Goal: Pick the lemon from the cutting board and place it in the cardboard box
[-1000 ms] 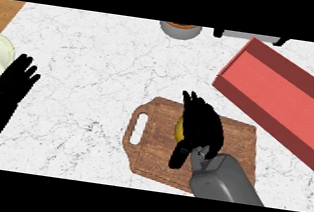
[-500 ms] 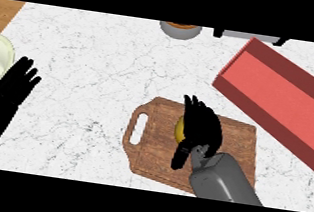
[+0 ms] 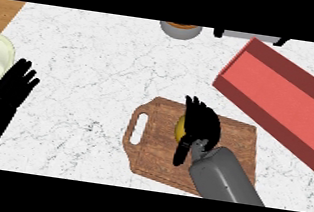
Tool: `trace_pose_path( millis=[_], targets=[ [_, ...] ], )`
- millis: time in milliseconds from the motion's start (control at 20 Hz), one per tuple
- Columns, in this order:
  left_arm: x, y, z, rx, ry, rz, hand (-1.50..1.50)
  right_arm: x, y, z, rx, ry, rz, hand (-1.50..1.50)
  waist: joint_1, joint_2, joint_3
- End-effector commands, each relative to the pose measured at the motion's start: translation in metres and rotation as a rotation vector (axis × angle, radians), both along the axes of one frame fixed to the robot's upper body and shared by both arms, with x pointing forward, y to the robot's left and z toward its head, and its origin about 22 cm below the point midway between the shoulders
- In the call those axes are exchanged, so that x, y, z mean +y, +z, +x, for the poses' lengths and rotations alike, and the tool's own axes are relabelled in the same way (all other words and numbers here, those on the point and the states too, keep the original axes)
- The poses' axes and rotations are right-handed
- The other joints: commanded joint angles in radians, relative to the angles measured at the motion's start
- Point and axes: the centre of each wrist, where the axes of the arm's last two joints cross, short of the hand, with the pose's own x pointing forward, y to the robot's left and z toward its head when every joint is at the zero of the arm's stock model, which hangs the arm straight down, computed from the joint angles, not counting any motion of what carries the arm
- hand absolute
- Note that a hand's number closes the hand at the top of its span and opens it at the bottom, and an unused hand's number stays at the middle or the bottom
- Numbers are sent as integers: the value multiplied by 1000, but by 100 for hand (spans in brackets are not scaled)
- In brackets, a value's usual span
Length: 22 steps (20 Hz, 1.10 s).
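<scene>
Head view: right hand over lemon on cutting board, fingers curling round it (mostly hidden); not lifted; cardboard box beyond board awaits.

You see two arms of the same build. The right hand is matte black with slim, tapering fingers and a thumb, joined to a smooth, rounded grey forearm. The left hand is equally black; only a small grey patch of its forearm shows.
</scene>
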Motion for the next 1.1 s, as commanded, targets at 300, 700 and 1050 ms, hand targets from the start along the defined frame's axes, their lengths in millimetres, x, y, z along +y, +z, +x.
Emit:
trace_pose_path(
  millis=[300, 700, 1050],
  targets=[
    [16, 19, 18, -5, -11, -10, 0, -6, -20, -7, -1, -26, -8, 150, -3, 0, 0],
    [3, -5, 19, 3, 4, 1, 0, -17, -14, 10, -98, 54, -18, 150, -4, 1, 0],
    [-6, 2, 2, -3, -8, -5, 0, -44, -36, -5, -91, 459, 0, 150, 2, 0, 1]
  ],
)
